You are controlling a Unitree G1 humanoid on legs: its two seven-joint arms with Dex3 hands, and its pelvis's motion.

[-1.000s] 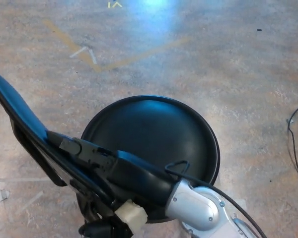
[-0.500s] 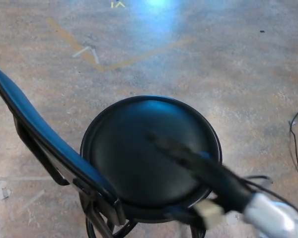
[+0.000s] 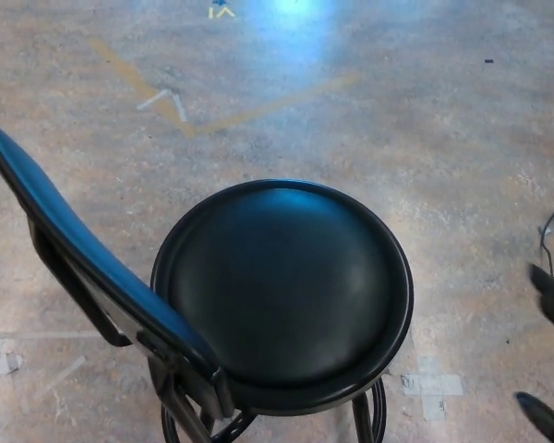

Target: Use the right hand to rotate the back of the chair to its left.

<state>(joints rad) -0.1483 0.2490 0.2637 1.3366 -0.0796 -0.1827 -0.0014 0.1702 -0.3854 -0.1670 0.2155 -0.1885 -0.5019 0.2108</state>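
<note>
At the right edge of the head view only blurred dark tips of the right robot hand (image 3: 552,355) show — one near mid-height, one near the bottom corner — and whether its fingers are apart or closed cannot be told. It touches nothing and sits well apart from the chair. The left robot hand does not show.

The black chair with a round padded seat (image 3: 284,291) stands on the floor in the lower middle of the view, its seat rimmed in glossy black. Its curved black backrest (image 3: 83,254) runs along the seat's left side, from the upper left edge of the view down toward the bottom centre, carried on dark metal bars. Dark legs and a ring show beneath the seat.

The mottled brown-grey concrete floor (image 3: 425,120) bears faded yellow tape lines (image 3: 180,115) beyond the chair — a thin black cable (image 3: 542,242) lies at the right edge.
</note>
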